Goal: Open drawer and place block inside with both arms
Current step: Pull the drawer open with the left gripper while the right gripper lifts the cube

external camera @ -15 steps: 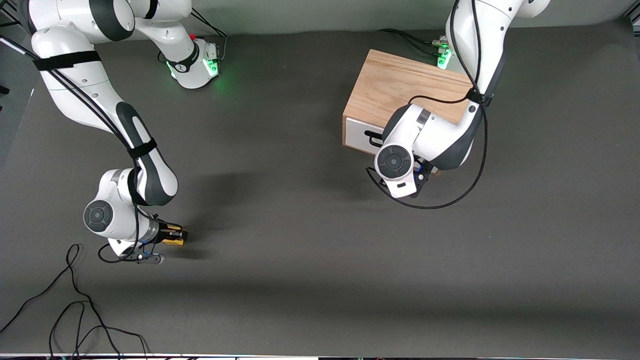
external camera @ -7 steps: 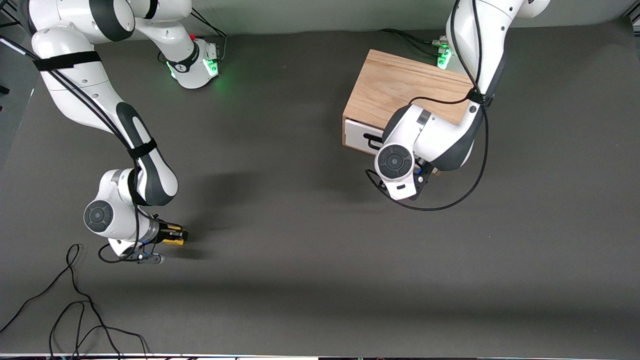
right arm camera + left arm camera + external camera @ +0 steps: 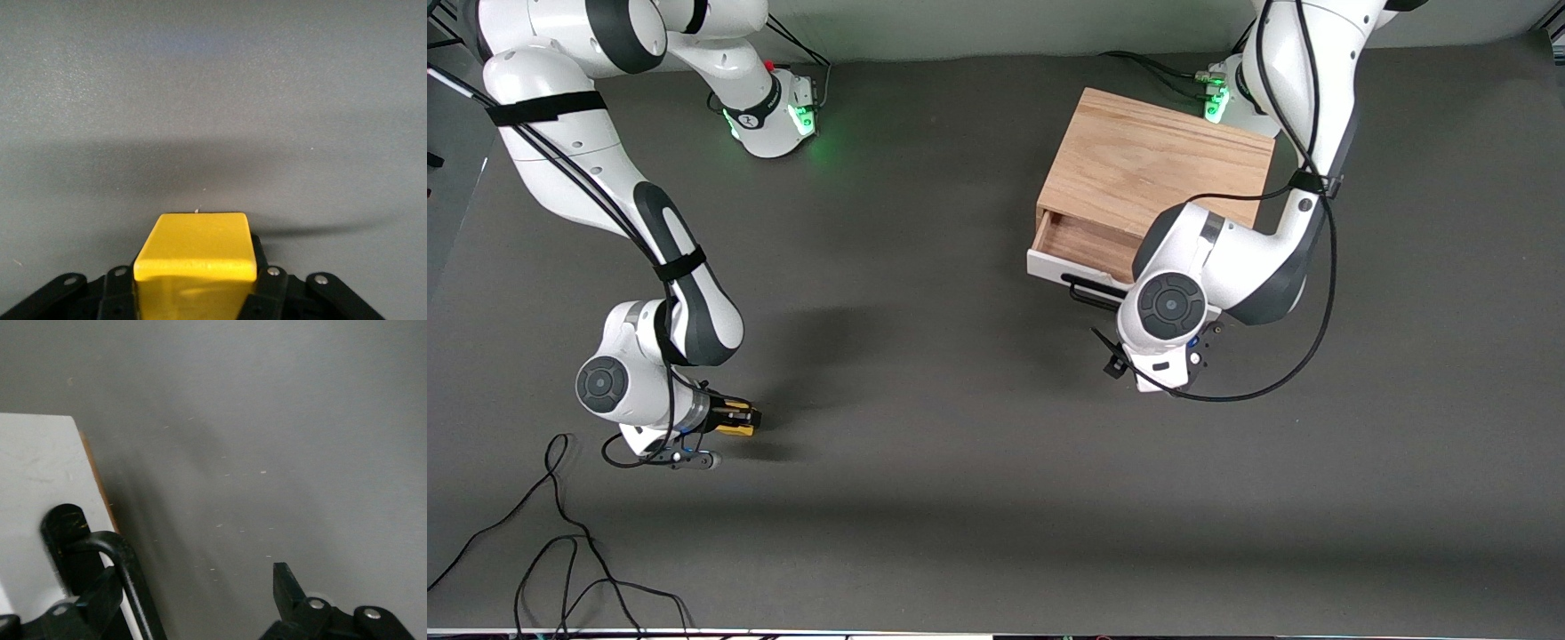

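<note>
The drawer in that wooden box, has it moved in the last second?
Yes. The drawer has slid out of the oak box, toward the front camera, baring its wooden inside. The left claw is at its handle.

The left gripper [image 3: 193, 600] has pulled the drawer [image 3: 1080, 244] partway out of the box [image 3: 1152, 164].

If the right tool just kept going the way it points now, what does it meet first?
Probably nothing soon. The right tool, shut on the block, points along the table toward the left arm's end. The right wrist view shows only bare surface ahead; the drawer lies off that line, though depth is hard to judge.
</note>
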Motion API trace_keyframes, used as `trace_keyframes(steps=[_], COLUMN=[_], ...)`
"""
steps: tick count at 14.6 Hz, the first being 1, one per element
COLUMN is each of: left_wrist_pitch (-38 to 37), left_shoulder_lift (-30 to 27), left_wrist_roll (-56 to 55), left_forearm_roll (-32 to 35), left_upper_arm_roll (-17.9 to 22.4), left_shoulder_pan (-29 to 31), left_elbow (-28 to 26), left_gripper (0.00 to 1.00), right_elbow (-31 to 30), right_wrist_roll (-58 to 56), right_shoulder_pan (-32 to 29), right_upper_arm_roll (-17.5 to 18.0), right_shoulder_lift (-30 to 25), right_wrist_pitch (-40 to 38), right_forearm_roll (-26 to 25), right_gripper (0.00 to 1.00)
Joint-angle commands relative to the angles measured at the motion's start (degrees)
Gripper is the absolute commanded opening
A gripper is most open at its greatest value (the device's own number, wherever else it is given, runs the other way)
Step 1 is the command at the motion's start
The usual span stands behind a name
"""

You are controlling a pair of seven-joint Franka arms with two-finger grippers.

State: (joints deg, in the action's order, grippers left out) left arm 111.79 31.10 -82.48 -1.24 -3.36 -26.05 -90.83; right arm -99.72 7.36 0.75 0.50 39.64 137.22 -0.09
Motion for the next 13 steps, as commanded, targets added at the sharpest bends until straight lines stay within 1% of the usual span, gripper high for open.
trace_keyframes(steps=[1,4,5,6,7,10,11,13], left_wrist_pitch=[4.13,6.77,6.78,6.69,6.69,5.20,4.06,-1.81], left_shoulder_lift=[1.86,3.00,3.00,2.83,2.65,2.30,1.86,0.02], left_wrist_roll=[2.58,2.59,2.59,2.76,2.85,2.59,2.59,2.68], left_forearm_roll=[0.54,0.89,0.98,1.07,1.07,0.98,0.89,0.72], left_upper_arm_roll=[0.11,0.02,0.02,0.02,0.02,0.02,0.02,0.02], left_shoulder_pan=[-0.14,-0.14,-0.14,-0.14,-0.05,0.12,0.30,0.21], left_elbow=[2.32,2.32,2.41,2.59,3.11,6.18,6.45,7.94], left_gripper=[1.00,1.00,1.00,1.00,1.00,1.00,1.00,1.00], right_elbow=[0.75,1.19,1.46,2.85,5.39,18.90,22.95,29.47], right_wrist_roll=[0.37,-0.16,-0.07,0.02,0.45,0.81,0.81,1.16], right_shoulder_pan=[-0.22,-0.31,-0.05,0.13,0.31,0.57,1.18,3.29], right_upper_arm_roll=[0.29,0.29,0.21,0.29,0.38,1.00,1.08,1.08], right_shoulder_lift=[0.79,-0.34,-0.87,-2.36,-3.50,-4.30,-4.30,-4.39], right_wrist_pitch=[-0.02,-0.19,-1.41,-4.73,-9.81,-28.79,-33.20,-39.98], right_forearm_roll=[-0.26,-0.44,-0.53,-0.61,-0.62,0.17,0.26,0.26], right_gripper=[0.01,0.01,0.01,0.01,0.01,0.01,0.01,0.01])
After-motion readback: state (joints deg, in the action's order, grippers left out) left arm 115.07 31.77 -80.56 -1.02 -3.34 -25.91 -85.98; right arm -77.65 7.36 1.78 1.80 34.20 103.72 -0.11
